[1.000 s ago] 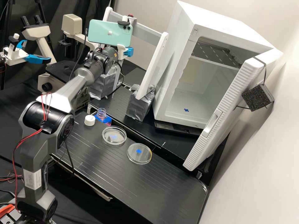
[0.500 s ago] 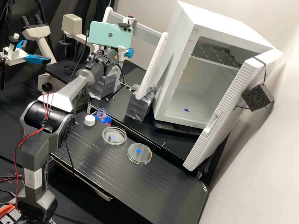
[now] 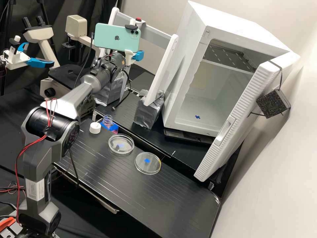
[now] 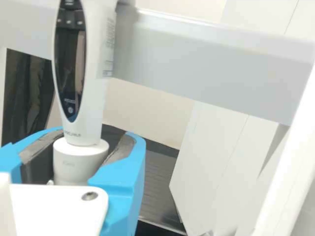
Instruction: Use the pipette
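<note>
Gripper (image 3: 139, 56) at far side, by the grey crossbar (image 3: 155, 29), fingers closed on the pipette (image 4: 95, 96), one each side of its white lower collar, w/ the body sticking up above them. Tabletop (image 3: 171, 195): two round clear dishes, L one (image 3: 113, 144) & R one (image 3: 142, 167), just apart; white cap (image 3: 95, 127) further L, next to an uncapped bottle (image 3: 110, 126) w/ pink-red liquid. Incubator-type box (image 3: 188, 36) at far R, door (image 3: 236, 115) open.
</note>
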Controlling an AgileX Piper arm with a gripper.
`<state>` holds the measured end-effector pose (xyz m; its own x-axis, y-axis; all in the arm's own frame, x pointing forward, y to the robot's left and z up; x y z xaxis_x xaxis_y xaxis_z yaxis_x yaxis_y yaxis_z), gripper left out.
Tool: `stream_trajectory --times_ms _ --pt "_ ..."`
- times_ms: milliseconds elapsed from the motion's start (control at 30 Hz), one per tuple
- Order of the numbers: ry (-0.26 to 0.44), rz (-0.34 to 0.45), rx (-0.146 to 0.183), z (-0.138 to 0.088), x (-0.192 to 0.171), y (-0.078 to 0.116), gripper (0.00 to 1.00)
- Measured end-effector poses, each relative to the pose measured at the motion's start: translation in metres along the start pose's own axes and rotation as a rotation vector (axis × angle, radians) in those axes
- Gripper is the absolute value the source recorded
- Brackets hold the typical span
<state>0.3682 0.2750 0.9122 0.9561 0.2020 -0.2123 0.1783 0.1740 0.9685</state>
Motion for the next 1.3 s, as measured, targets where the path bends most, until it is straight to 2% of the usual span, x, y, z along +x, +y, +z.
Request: stream_trajectory --times_ms 267,300,400,467,500,567,700,767,967,1000,1133,1233,1267,1300 --pt "0.002 0.007 -0.009 0.004 0.001 -0.004 1.00" --pt "0.003 0.006 0.000 0.005 0.001 -0.006 1.00" --pt "0.004 0.014 -0.009 0.007 -0.002 -0.009 1.00" --pt "0.000 0.020 0.019 0.009 -0.007 -0.011 1.00" --pt "-0.002 0.026 0.003 0.011 -0.009 -0.010 1.00" --pt "-0.006 0.040 0.000 0.016 -0.016 -0.011 1.00" --pt "0.020 0.078 0.034 0.023 -0.034 -0.010 1.00" --pt "0.057 0.106 0.052 0.024 -0.048 -0.011 1.00" --pt "0.150 0.148 0.074 0.032 -0.082 -0.020 1.00" --pt "0.168 0.152 0.086 0.034 -0.091 -0.025 1.00" --pt "0.221 0.181 0.089 0.039 -0.113 -0.035 1.00" --pt "0.217 0.210 0.096 0.049 -0.126 -0.047 1.00" --pt "0.211 0.252 0.085 0.053 -0.131 -0.049 1.00" --pt "0.198 0.285 0.094 0.058 -0.136 -0.052 1.00"
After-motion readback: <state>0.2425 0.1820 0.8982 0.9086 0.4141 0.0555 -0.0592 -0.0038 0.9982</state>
